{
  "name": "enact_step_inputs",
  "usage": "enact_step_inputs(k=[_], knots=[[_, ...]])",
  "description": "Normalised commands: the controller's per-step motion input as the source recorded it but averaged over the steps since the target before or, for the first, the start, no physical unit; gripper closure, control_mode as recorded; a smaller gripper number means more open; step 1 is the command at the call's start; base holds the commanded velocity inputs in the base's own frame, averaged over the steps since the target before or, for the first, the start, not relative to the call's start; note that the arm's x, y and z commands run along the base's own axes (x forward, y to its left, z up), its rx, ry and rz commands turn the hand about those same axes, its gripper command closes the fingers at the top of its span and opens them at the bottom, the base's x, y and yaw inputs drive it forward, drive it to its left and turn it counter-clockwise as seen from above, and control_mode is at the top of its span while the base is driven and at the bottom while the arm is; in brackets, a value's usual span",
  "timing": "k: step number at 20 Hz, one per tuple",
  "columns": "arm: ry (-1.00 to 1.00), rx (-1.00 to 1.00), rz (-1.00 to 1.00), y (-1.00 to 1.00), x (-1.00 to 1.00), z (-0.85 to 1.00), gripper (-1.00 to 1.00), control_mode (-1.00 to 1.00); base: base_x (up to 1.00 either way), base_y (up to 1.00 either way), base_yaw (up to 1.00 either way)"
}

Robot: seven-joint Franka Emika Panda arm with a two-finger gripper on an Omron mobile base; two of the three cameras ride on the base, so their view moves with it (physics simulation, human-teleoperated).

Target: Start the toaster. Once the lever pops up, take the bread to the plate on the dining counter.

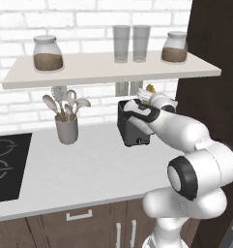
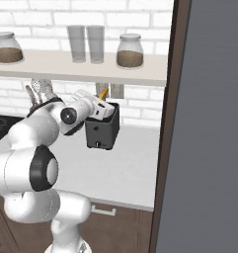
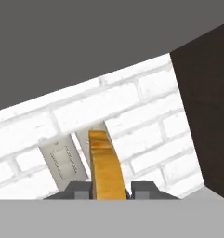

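White brick wall behind, bread [image 3: 105,167] upright between the claw [image 3: 109,189] fingertips, clamped, above the toaster [image 1: 133,127].

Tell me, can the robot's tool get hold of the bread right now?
Probably yes: the tool already seems shut on the bread, a slice held upright between its fingers, above the toaster. Nothing stands in its way.

Even bright rendered light, soft shadow under shelf [image 1: 110,68]; hand view sharp, no glare, no blur.
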Motion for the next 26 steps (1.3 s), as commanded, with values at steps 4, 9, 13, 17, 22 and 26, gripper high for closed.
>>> enact_step_inputs(k=[4, 9, 13, 17, 22, 26], knots=[[0.00, 0.12, 0.06, 0.00, -1.00, 0.29, 1.00, -1.00, 0.00, 0.00, 0.00], [0.03, 0.21, 0.06, 0.00, -1.00, 0.50, 1.00, -1.00, 0.00, 0.00, 0.00], [0.16, 0.14, 0.08, 0.00, -1.00, 0.39, 1.00, -1.00, 0.00, 0.00, 0.00], [0.20, 0.07, 0.08, 0.00, -1.00, 0.34, 1.00, -1.00, 0.00, 0.00, 0.00], [0.17, 0.00, 0.08, 0.00, -1.00, 0.19, 1.00, -1.00, 0.00, 0.00, 0.00], [0.11, -0.01, 0.05, 0.00, -1.00, 0.00, 1.00, -1.00, 0.00, 0.00, 0.00]])
